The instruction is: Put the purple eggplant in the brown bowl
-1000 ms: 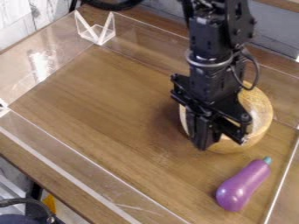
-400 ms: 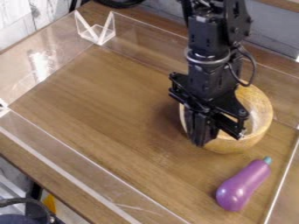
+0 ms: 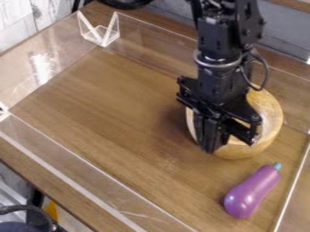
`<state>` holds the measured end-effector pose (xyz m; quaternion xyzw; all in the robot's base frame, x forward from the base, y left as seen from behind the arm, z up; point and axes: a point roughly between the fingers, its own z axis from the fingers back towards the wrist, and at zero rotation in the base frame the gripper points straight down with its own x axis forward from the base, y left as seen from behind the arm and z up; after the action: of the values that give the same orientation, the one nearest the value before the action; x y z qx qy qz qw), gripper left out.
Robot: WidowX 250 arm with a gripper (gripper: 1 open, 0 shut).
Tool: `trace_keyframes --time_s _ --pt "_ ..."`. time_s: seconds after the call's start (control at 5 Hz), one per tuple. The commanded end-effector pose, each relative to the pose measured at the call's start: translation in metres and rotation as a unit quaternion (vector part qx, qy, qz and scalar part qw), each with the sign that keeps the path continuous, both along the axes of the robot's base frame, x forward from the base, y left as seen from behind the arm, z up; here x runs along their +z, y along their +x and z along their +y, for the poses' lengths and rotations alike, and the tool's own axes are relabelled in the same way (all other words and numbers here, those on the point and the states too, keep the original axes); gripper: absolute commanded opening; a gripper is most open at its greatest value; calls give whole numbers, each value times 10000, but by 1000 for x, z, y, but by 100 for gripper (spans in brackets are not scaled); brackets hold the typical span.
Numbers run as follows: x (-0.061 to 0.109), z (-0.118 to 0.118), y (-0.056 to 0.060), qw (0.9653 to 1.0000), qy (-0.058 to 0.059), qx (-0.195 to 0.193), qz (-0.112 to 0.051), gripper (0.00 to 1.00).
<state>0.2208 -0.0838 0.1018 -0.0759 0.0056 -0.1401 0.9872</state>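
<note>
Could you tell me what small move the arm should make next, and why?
Probably lift and swing toward the purple eggplant. The gripper hangs shut and empty in front of the brown bowl, while the eggplant lies on the table nearer the camera, untouched.

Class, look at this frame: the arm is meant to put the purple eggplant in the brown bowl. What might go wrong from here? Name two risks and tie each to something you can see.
1. The pincer is shut and hangs low in front of the brown bowl, hiding much of it; any sideways move may knock or shove the bowl.
2. The purple eggplant lies untouched close to the clear wall at the table's edge, so a descending, opening pincer may have little room there.
</note>
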Motion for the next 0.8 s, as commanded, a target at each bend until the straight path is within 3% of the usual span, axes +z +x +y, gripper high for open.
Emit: trace_keyframes --time_s 0.0,0.6 --pt "9 -5 -1 9997 -68 9 -217 0" --pt "3 -23 -11 9994 -200 -22 -272 0"
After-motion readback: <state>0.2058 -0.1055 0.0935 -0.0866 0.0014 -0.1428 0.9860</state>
